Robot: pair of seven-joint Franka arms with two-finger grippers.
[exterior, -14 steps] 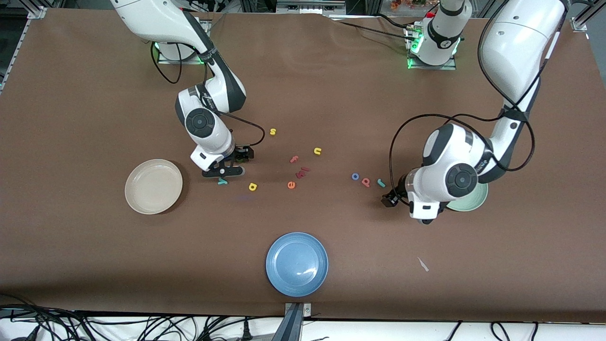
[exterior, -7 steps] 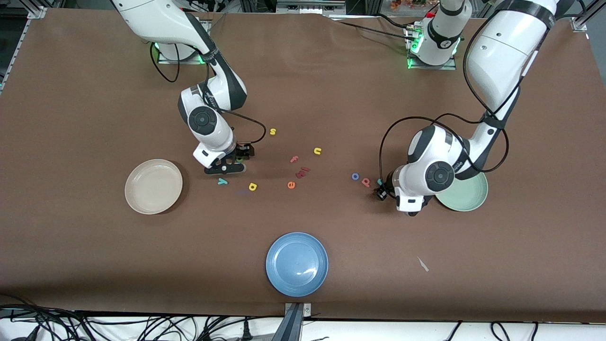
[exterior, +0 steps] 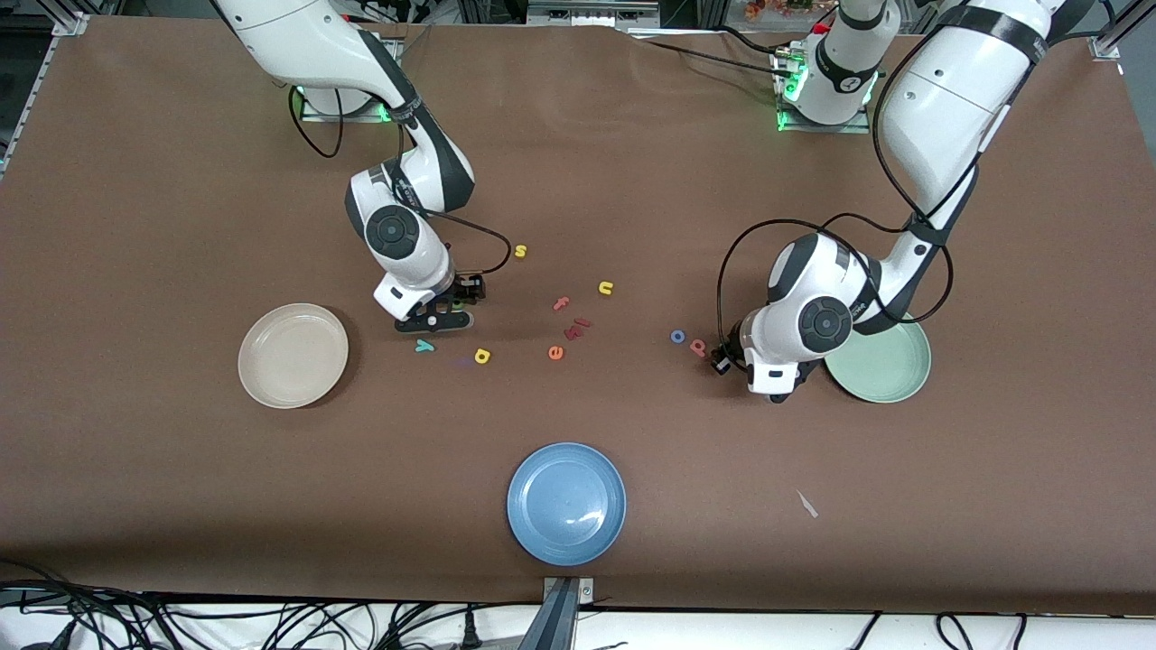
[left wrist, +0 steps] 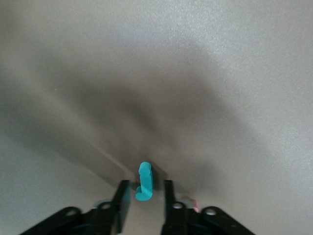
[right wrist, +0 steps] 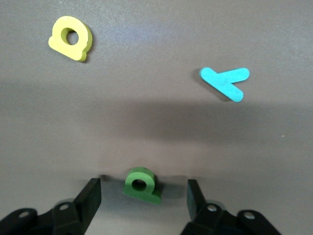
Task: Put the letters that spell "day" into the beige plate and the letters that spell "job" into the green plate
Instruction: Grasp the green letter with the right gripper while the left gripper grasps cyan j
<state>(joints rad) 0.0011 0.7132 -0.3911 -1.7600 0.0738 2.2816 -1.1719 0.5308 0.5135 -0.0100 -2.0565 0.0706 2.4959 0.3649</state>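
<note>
Straddling the green "d" (right wrist: 141, 185) with jaws wide apart, right gripper (right wrist: 143, 196) low at the table, letter centred between the fingers, near the beige plate (exterior: 293, 355). Closing narrowly around the upright teal "j" (left wrist: 144, 181), left gripper (left wrist: 145, 198), beside the green plate (exterior: 890, 372).

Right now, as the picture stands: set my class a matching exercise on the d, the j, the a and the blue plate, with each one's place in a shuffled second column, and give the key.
Things:
1. d
2. j
3. a
4. blue plate

Places:
A. between the jaws of the left gripper
B. nearest the front camera of all
C. between the jaws of the right gripper
D. loose on the cloth, near the y

Pairs: 1-C, 2-A, 3-D, 4-B
</note>
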